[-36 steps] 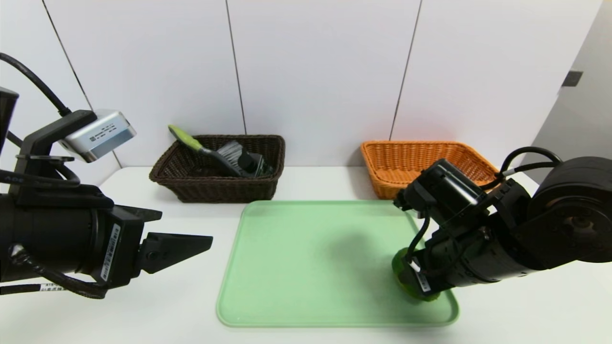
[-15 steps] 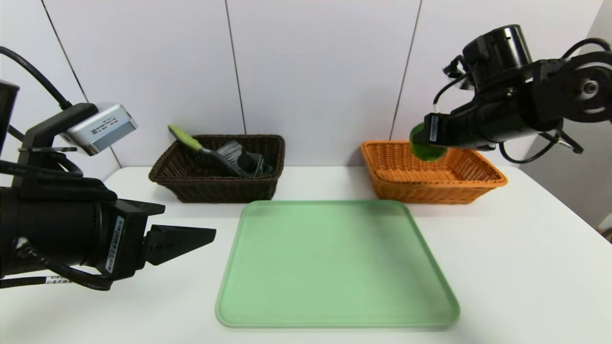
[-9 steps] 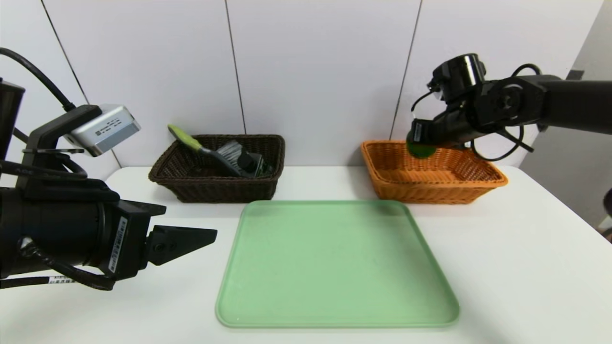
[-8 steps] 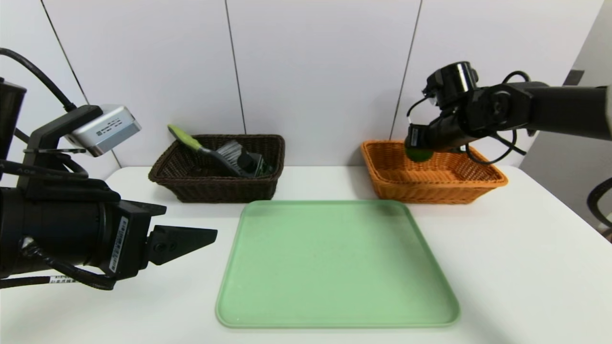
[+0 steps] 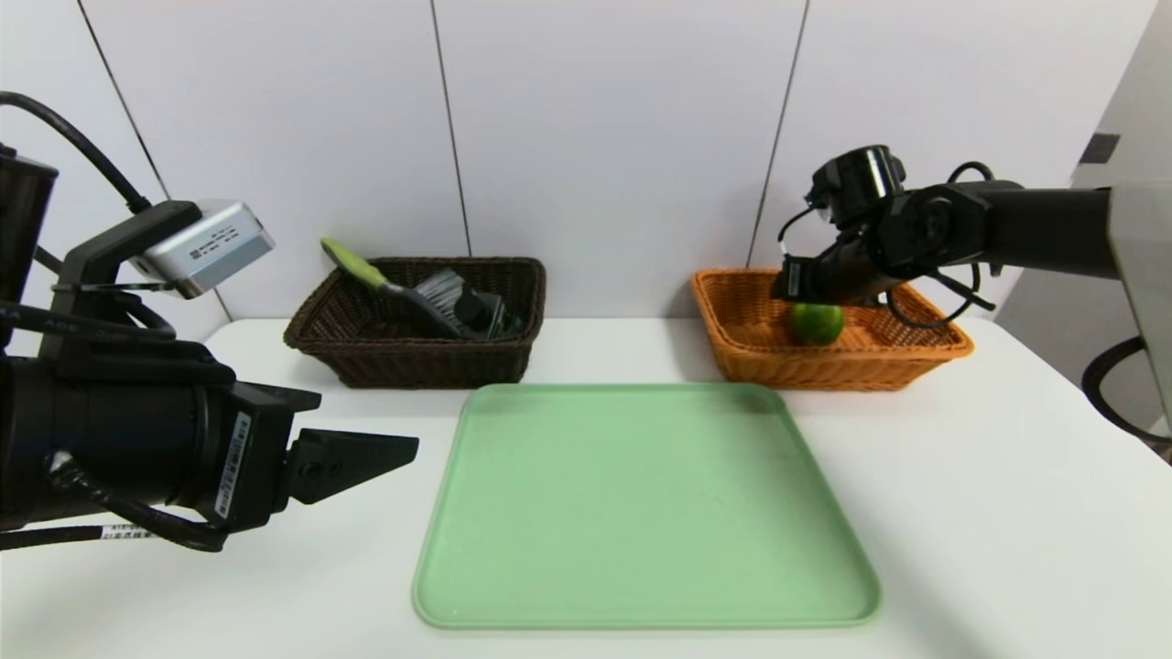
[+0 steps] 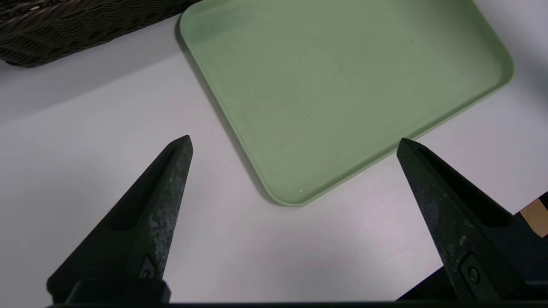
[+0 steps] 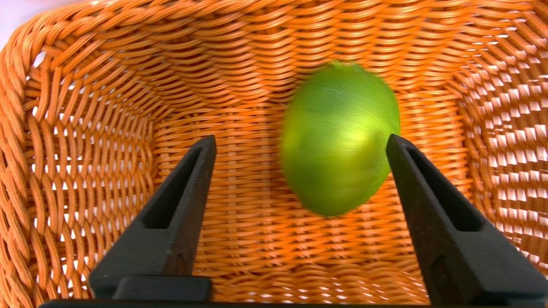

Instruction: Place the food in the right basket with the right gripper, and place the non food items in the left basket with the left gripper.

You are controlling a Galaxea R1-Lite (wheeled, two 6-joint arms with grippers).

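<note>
Here, starting at the left, the left end effector hangs above the white surface, beside the green tray, its two fingers spread wide with nothing between them. Behind it, at the back of the surface, sits the dark brown woven basket. A brush with a green handle leans in it, the handle sticking up past the rim on the left and the grey bristles lying inside. Just right of the bristles, in the same basket, is a black-topped bottle. The green tray lies flat in the middle, in front of and between the two baskets. At the back right stands the orange wicker basket, with the green fruit inside it. Over that basket is the right end effector, its fingers apart and gripping nothing; whether one fingertip touches the fruit, I cannot tell.
</note>
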